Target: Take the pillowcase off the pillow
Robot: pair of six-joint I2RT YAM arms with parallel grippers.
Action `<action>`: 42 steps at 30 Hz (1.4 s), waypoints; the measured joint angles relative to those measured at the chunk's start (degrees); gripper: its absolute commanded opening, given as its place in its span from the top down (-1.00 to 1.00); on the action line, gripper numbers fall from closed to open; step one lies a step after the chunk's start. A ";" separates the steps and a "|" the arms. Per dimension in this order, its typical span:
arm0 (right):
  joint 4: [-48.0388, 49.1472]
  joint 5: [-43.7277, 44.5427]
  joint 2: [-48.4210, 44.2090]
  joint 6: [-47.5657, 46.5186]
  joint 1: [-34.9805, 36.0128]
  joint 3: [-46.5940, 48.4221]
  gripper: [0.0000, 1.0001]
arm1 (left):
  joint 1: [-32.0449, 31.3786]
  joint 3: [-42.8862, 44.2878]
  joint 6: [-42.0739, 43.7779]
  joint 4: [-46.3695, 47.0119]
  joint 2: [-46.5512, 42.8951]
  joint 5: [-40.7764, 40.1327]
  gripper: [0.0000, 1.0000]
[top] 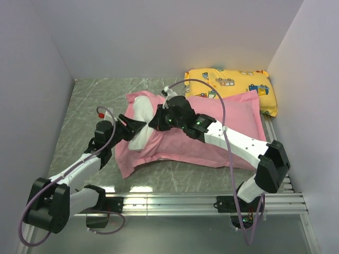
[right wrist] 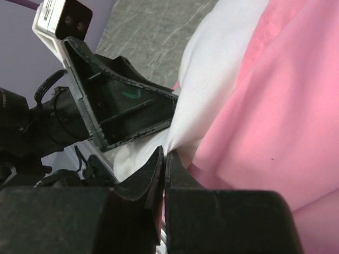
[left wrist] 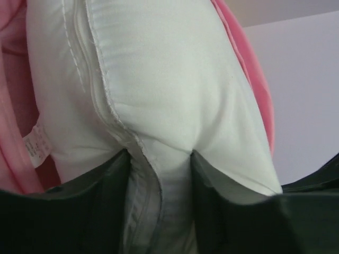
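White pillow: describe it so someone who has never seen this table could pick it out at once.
On the grey marbled table lies a wide pink pillowcase. The white pillow pokes out of its open left end, between the fingers of the left gripper. It is plain white and puffy, unlike the yellow vehicle-print pillow in the far right corner.

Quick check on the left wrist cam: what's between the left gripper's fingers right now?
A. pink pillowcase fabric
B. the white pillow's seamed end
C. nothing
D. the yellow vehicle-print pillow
B: the left gripper has the white, stitched end of the pillow bunched between its fingers, while the pillowcase shows only along the sides.
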 measured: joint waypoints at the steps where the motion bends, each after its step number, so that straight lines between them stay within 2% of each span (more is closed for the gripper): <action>1: 0.07 0.22 0.00 0.00 0.11 -0.17 1.00 | 0.00 -0.02 -0.63 0.81 0.50 -0.02 0.44; 2: 0.07 0.52 0.00 -0.04 0.24 -0.50 1.00 | -0.02 0.00 -1.11 1.33 0.85 0.11 0.99; 3: -0.09 0.85 0.00 -0.17 0.44 -1.01 0.99 | -0.13 0.09 -1.20 1.75 1.01 0.28 0.99; 5: -0.44 1.66 -0.02 -0.20 0.74 -2.08 0.81 | -0.52 0.98 -0.37 0.61 1.07 0.17 1.00; 6: -0.44 2.21 -0.13 -0.37 0.87 -2.21 0.54 | -0.55 1.55 -0.22 -0.70 1.11 -0.07 0.99; 7: -0.46 2.75 -0.24 -0.44 0.98 -2.27 0.40 | -0.57 2.29 0.11 -2.03 1.14 -0.39 0.99; 8: -0.48 3.32 -0.55 -0.81 1.09 -2.38 0.13 | -0.70 3.37 0.68 -3.98 1.05 -1.36 0.99; 12: -1.64 6.69 -5.22 -1.86 1.77 -4.17 -0.30 | -0.87 6.80 2.29 -11.76 -0.52 -6.23 0.99; 18: -5.60 13.25 -18.12 -2.58 2.49 -9.27 -0.43 | -1.36 10.14 3.80 -19.69 -3.65 -11.13 0.99; 22: -6.73 16.26 -18.86 -2.56 2.54 -10.73 -0.44 | -1.57 11.63 4.81 -23.08 -4.48 -12.72 0.99; 25: -7.78 17.77 -15.19 -2.64 2.58 -10.27 -0.38 | -1.73 12.59 5.38 -24.50 -4.48 -13.38 0.99; 27: -8.85 18.71 -11.54 -3.02 2.58 -8.68 -0.20 | -1.73 12.90 5.81 -24.87 -4.57 -13.57 0.99; 28: -9.35 19.32 -9.77 -3.17 2.58 -7.67 -0.04 | -1.73 13.14 6.05 -25.38 -4.66 -13.81 0.99; 29: -9.75 19.91 -8.44 -3.41 2.58 -6.91 0.39 | -1.73 13.44 6.38 -26.18 -4.70 -14.05 0.99; 32: -10.97 22.36 -7.78 -3.58 2.51 -6.69 0.88 | -1.62 14.97 7.37 -29.11 -4.81 -15.32 0.99; 35: -10.80 23.71 -10.64 -3.08 1.55 -8.79 1.00 | -0.28 17.64 8.44 -31.87 -4.83 -15.02 0.99; 37: -9.99 23.65 -13.81 -2.69 -0.20 -11.13 1.00 | 2.40 19.76 8.72 -33.70 -4.83 -12.96 0.99; 42: -9.99 24.15 -23.28 -2.49 -9.46 -18.80 1.00 | 12.07 25.70 11.10 -38.23 -4.98 -9.51 0.99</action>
